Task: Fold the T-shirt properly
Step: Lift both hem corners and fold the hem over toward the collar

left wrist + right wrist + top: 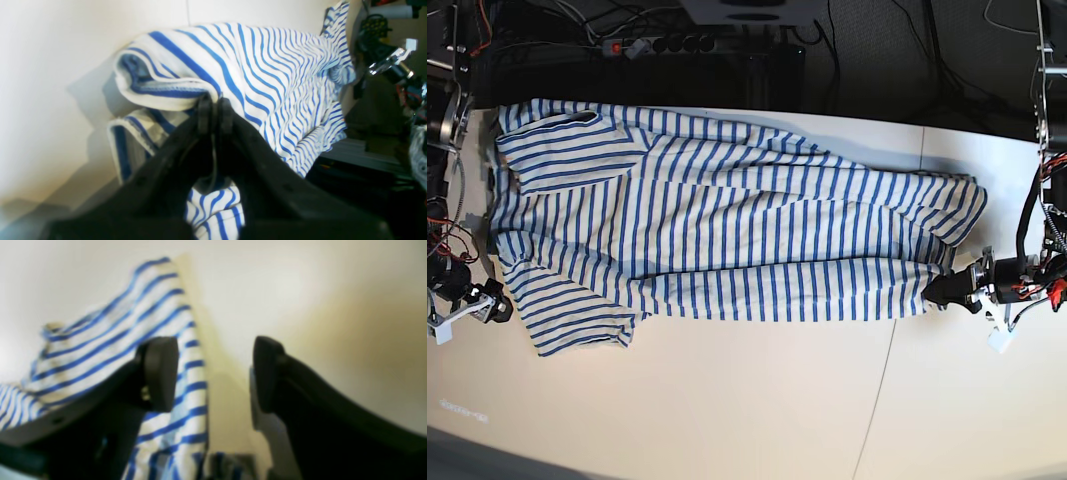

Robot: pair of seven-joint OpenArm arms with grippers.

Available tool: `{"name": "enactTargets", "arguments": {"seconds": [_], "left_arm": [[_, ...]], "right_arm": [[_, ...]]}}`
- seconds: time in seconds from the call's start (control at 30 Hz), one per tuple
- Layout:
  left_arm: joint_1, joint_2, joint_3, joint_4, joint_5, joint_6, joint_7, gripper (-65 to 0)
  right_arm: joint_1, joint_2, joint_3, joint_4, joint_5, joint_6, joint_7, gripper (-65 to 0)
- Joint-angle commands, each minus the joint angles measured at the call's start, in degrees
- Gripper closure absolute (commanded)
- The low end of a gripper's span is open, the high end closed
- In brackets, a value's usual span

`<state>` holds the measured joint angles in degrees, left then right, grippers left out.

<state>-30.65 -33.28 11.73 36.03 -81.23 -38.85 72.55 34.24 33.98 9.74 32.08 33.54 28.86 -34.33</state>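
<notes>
The T-shirt (pixel 727 235), white with thin blue stripes, lies spread lengthwise across the white table (pixel 727 410). Its collar and sleeves are at the left in the base view and its hem at the right. My left gripper (pixel 939 290) is at the hem's near right corner, shut on a bunched fold of the striped cloth (pixel 186 90) pinched between the fingertips (pixel 215 106). My right gripper (pixel 495 306) sits at the left by the near sleeve (pixel 567 315). In the right wrist view it (pixel 213 373) stands open, with the shirt's edge (pixel 110 336) under its left finger (pixel 160 373) and nothing held.
A power strip (pixel 657 44) and cables lie on the dark floor behind the table's far edge. Arm frames and wiring stand at both sides (pixel 1047 150). A seam (pixel 889 350) runs across the tabletop right of centre.
</notes>
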Motion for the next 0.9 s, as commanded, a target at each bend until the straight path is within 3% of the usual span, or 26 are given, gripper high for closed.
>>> {"name": "enactTargets", "arguments": {"seconds": [0.0,0.17,0.5,0.67,0.73,0.83,0.87], "left_arm": [[-1.7,-1.01,-0.22,0.79,-1.22,-1.15,-0.55,0.0],[-1.73,-1.01,-0.22,0.79,-1.25,-1.15,-0.55,0.0],[-1.73,-1.03,-0.22,1.57,-1.2,-1.15,-0.52,0.0],[-1.75,-1.01,-0.22,1.57,-1.22,-1.15,-1.03,0.0],[-1.75,-1.01,-0.22,1.57,-1.25,-1.15,-1.27,0.0],[-1.75,-1.03,-0.22,1.57,-1.22,-1.15,-1.88,0.0],[-1.75,-1.03,-0.22,1.57,-1.22,-1.15,-1.97,0.0]], "right_arm": [[2.71,0.74,0.48,-1.36,0.68,3.91,1.33,-35.8],[4.13,-1.68,0.5,-8.37,0.46,3.93,1.33,-35.8],[4.17,-9.44,0.48,-9.88,-5.07,3.91,4.15,-35.8],[4.15,-10.84,0.48,-9.86,-10.91,3.96,4.66,-35.4],[4.15,-10.64,0.48,-9.68,-13.75,3.93,5.51,-29.0],[4.13,-10.23,0.48,-8.22,-16.46,3.98,5.88,-4.2],[4.13,-10.12,0.48,-7.63,-16.87,3.98,5.9,0.0]]}}
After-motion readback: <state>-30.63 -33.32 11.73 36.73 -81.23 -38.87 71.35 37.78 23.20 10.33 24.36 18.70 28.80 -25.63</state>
